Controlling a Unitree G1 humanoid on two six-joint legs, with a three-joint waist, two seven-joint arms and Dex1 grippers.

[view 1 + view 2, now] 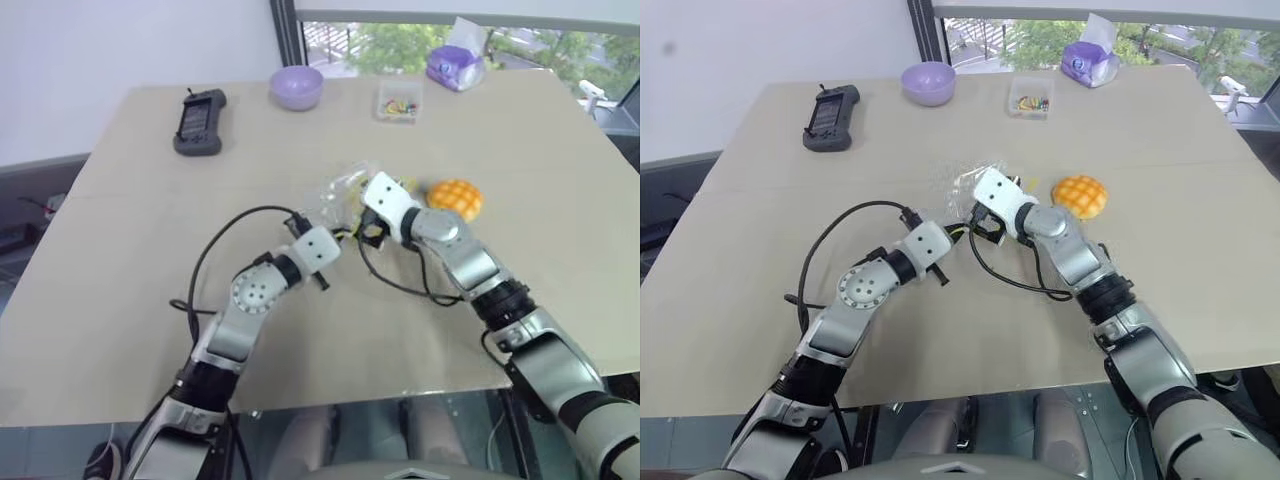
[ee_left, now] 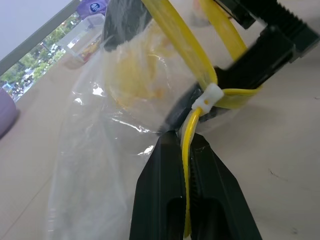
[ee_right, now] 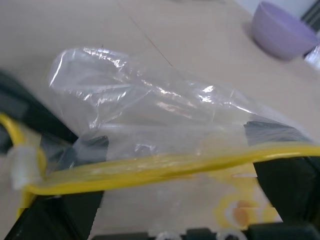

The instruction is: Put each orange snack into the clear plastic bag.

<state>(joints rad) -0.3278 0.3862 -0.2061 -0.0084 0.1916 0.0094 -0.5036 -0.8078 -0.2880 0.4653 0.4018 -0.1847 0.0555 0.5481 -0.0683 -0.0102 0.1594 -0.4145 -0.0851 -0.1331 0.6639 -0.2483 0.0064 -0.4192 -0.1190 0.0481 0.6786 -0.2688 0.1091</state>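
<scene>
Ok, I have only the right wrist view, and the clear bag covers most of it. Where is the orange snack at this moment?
Observer: The orange snack lies on the table, to the right of the clear plastic bag and outside it.
Operator: Is something holding the bag?
Observer: Yes. The left end effector is shut on its yellow seal strip.
Operator: Is another thing close to the bag?
Observer: Not close. A small clear box of colourful bits stands farther back on the table, apart from the bag.
</scene>
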